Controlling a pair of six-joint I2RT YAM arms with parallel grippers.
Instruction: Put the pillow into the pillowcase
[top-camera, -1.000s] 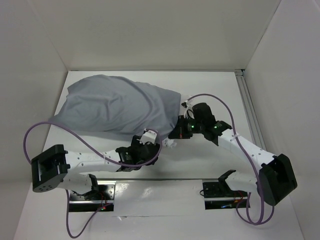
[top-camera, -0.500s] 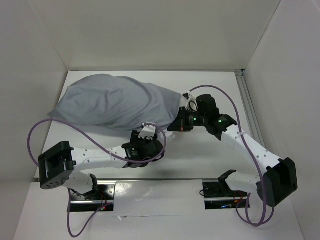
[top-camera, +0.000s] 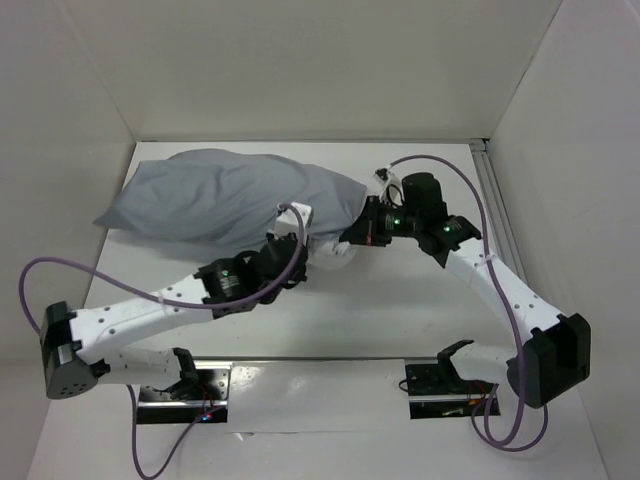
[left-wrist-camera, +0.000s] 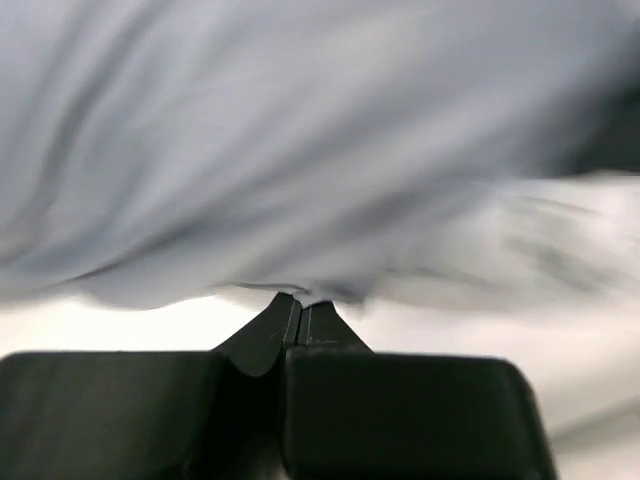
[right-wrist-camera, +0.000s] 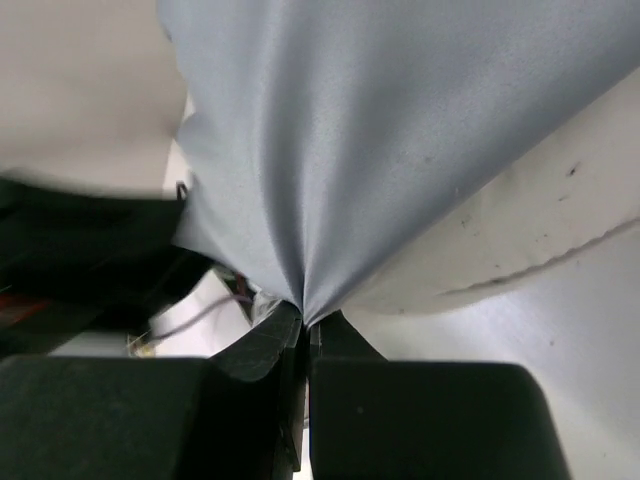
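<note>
The grey pillowcase (top-camera: 230, 195) lies bulging across the back left of the table, with the pillow filling it. Only a white end of the pillow (top-camera: 335, 252) shows at the sack's right mouth, also white under the cloth in the right wrist view (right-wrist-camera: 520, 230). My left gripper (top-camera: 298, 222) is at the lower edge of the mouth, shut on a fold of the pillowcase (left-wrist-camera: 300, 150); its tips (left-wrist-camera: 300, 300) meet in blurred grey cloth. My right gripper (top-camera: 358, 232) is shut on the pillowcase hem (right-wrist-camera: 380, 150), the cloth fanning up from its tips (right-wrist-camera: 305, 315).
White walls close in the table at the back and both sides. A metal rail (top-camera: 497, 210) runs along the right edge. The arm mounts (top-camera: 185, 385) (top-camera: 450, 385) sit at the near edge, and purple cables (top-camera: 35, 290) loop beside each arm.
My left arm has reached forward to the pillowcase mouth and its jaws have gone from open to shut on the cloth. The right gripper has shifted slightly back with the hem.
</note>
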